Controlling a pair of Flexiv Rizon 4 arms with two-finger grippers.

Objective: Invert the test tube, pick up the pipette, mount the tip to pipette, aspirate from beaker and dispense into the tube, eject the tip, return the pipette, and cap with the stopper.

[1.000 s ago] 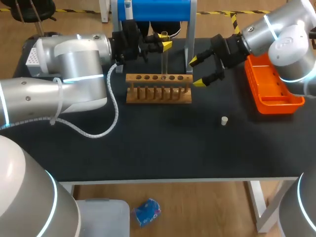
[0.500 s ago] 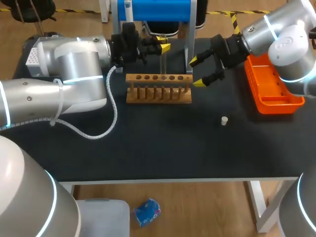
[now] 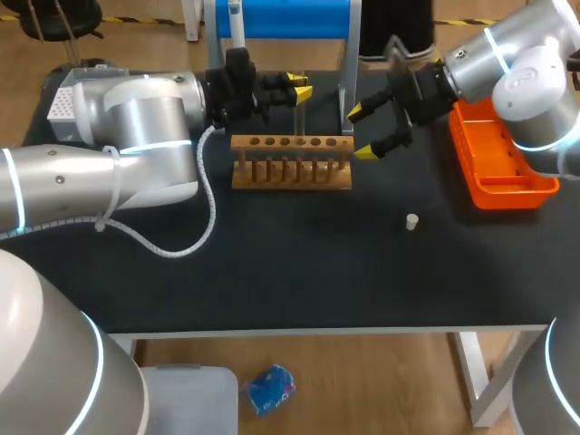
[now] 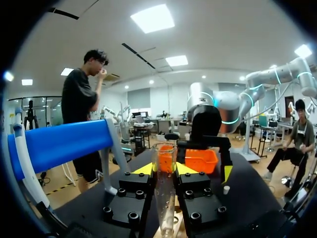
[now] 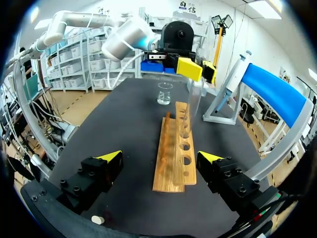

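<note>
Head view: the left gripper point(image 3: 294, 91) is over the back of the wooden test tube rack point(image 3: 291, 163), its fingers pinching a clear glass test tube point(image 3: 300, 118) from two sides. The tube stands upright, and its lower end reaches down to the rack's row of holes; whether it sits inside one I cannot tell. From the left wrist, the tube point(image 4: 164, 188) runs between the yellow tips with its open rim upward.

The right gripper point(image 3: 362, 131) hangs just beside the rack's right end, fingers spread wide and holding nothing. Its own wrist view looks along the rack point(image 5: 176, 153) toward the left gripper point(image 5: 199, 72) and the tube point(image 5: 195, 99). A glass beaker point(image 5: 164, 93) stands on the counter point(image 3: 272, 263) beyond the rack. The pipette point(image 5: 237, 79) hangs on the blue stand point(image 3: 281, 18).

The small white stopper point(image 3: 411, 221) lies on the counter, well apart from the rack. An orange bin point(image 3: 498, 163) sits at the right edge.
</note>
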